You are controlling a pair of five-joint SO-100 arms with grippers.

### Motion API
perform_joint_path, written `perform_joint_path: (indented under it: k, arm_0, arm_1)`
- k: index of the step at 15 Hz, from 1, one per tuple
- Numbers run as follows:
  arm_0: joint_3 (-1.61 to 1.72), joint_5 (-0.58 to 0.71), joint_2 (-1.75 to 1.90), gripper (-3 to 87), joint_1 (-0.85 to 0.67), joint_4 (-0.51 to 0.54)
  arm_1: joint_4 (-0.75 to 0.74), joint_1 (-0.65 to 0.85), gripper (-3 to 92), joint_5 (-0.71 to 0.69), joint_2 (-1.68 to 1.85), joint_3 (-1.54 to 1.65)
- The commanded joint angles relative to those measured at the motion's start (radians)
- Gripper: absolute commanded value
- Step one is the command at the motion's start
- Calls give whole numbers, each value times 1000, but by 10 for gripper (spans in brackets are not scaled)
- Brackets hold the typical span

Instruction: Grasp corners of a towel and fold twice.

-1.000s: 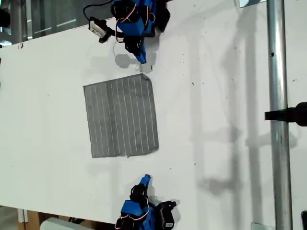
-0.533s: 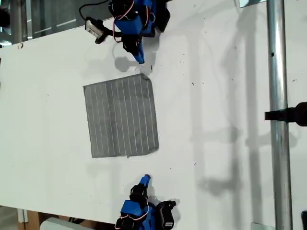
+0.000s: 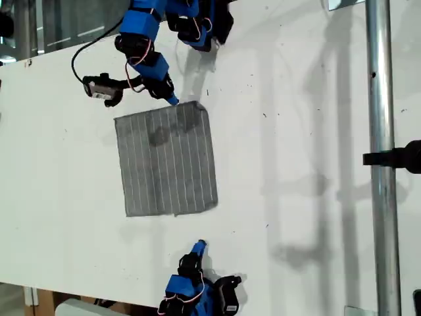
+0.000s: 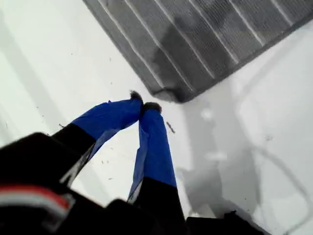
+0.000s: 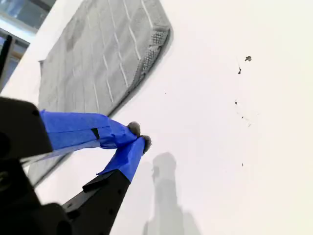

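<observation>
Grey striped towel (image 3: 166, 159) lies flat on the white table (image 3: 296, 131), a bit toward 9 o'clock from the middle of the exterior view, all four corners spread and none lifted. My first gripper (image 3: 172, 100) is at the towel's 12 o'clock edge in that view, reaching in from the arm base at 12 o'clock, and its shadow falls on the cloth. The first wrist view shows this gripper (image 4: 143, 106) with blue fingers pinched together, tips meeting and nothing between them, just beside a towel corner (image 4: 171, 95); whether they touch the cloth I cannot tell. My second gripper (image 3: 200, 245) sits at 6 o'clock of the exterior view, apart from the towel's near edge. In the second wrist view its fingers (image 5: 139, 136) are also clenched on nothing, above bare table, and the nearest corner (image 5: 164, 32) looks slightly curled with a thick hem. A metal pole (image 3: 380, 99) runs 12 to 6 o'clock at the 3 o'clock side of the exterior view.
</observation>
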Motion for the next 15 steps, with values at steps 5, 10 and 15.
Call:
perform_joint_path:
  k: [5,10,15]
  arm_0:
    - [2,3,3,-29,-2,2]
    - [2,5,3,-29,2,2]
    - [2,3,3,-29,6,2]
  arm_1:
    - [216,14,395,-239,-351,-494]
    - [83,14,426,-256,-342,-236]
    - [-235,98,418,-290,-330,150]
